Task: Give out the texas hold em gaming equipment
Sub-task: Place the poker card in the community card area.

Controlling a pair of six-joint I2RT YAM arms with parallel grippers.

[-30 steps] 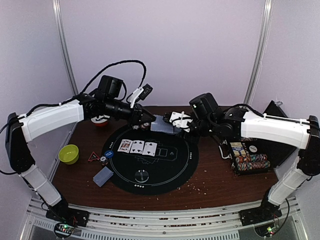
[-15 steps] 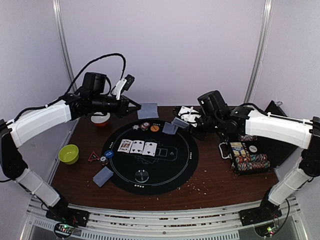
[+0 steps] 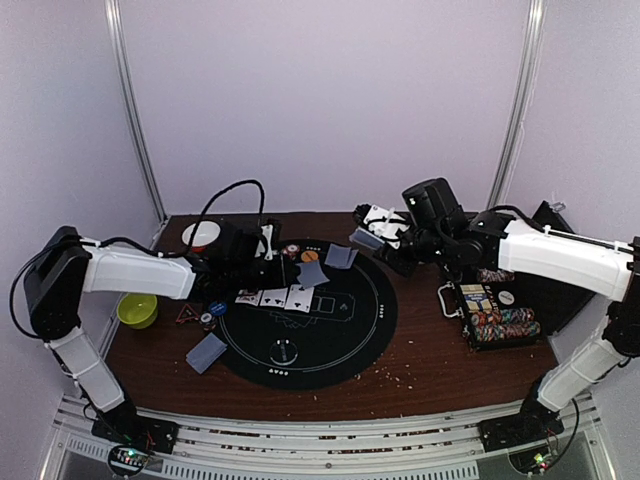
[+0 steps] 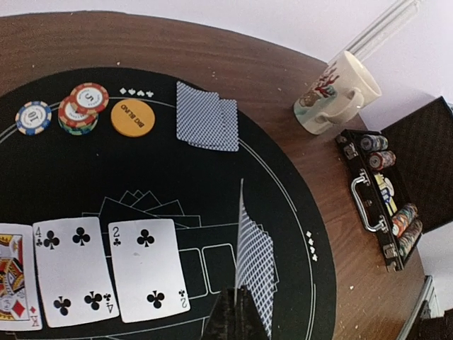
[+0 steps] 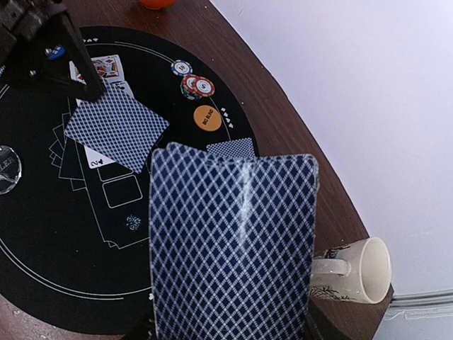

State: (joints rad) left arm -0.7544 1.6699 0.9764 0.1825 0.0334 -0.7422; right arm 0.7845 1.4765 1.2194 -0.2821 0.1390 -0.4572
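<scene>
**Dealing the next board card.** The left gripper (image 4: 237, 312), clamped shut on a single face-down card (image 4: 255, 273), holds it tilted on edge low over the black mat (image 4: 283, 177), just beside the face-up two of clubs (image 4: 148, 273). It is probably next in that row. The right gripper (image 3: 375, 236), part-closed around the deck (image 5: 233, 248), holds it raised over the mat's far side, apparently as the dealing supply. A dealt face-down pair (image 4: 207, 125) lies near the chips (image 4: 79, 110).

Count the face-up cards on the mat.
3, in a row on the mat: king, four of clubs, two of clubs. None appears hidden.
</scene>
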